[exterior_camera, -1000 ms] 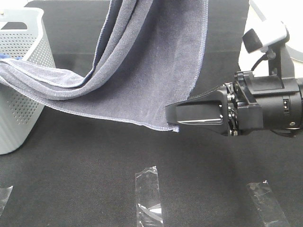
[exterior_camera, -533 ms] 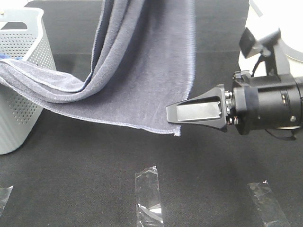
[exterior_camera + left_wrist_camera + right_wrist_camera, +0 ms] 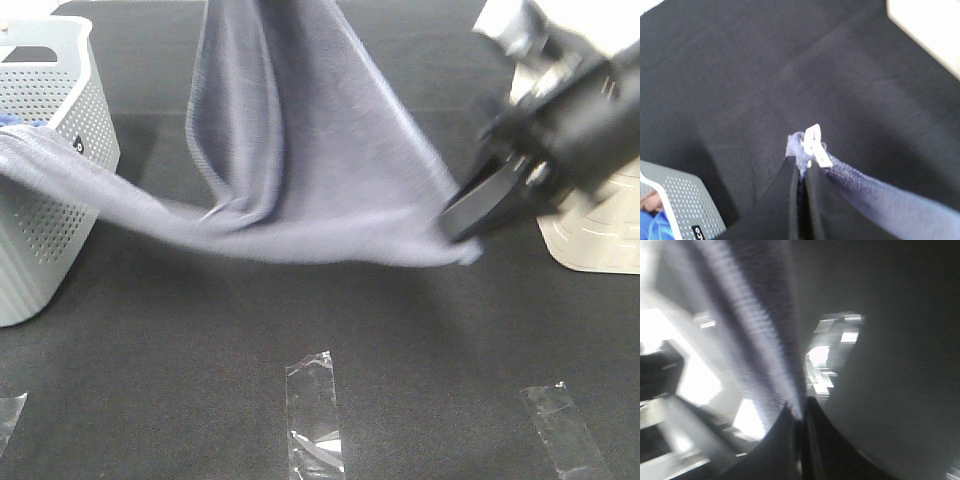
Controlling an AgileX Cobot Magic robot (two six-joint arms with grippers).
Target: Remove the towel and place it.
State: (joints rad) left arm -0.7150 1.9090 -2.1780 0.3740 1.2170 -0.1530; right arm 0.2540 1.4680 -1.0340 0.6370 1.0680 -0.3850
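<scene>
The grey-lavender towel [image 3: 300, 150] hangs from above the table, one end still draped over the rim of the grey basket [image 3: 50, 180] at the left. My right gripper [image 3: 462, 232] is shut on the towel's lower right corner and holds it above the black table; the right wrist view shows the towel's hem [image 3: 760, 340] leading into the closed jaws, blurred. My left gripper [image 3: 802, 167] is out of the exterior view; in its wrist view it is shut on the towel's corner with the small white tag [image 3: 816, 145], high above the table.
A bright blue cloth [image 3: 660, 227] lies inside the grey basket. A solid white bin stands at the right edge behind my right arm. Clear tape strips [image 3: 315, 415] mark the black table near its front.
My right gripper has swung right with the towel's corner, tilting. The towel is pulled out wider to the right and its lower edge has lifted.
</scene>
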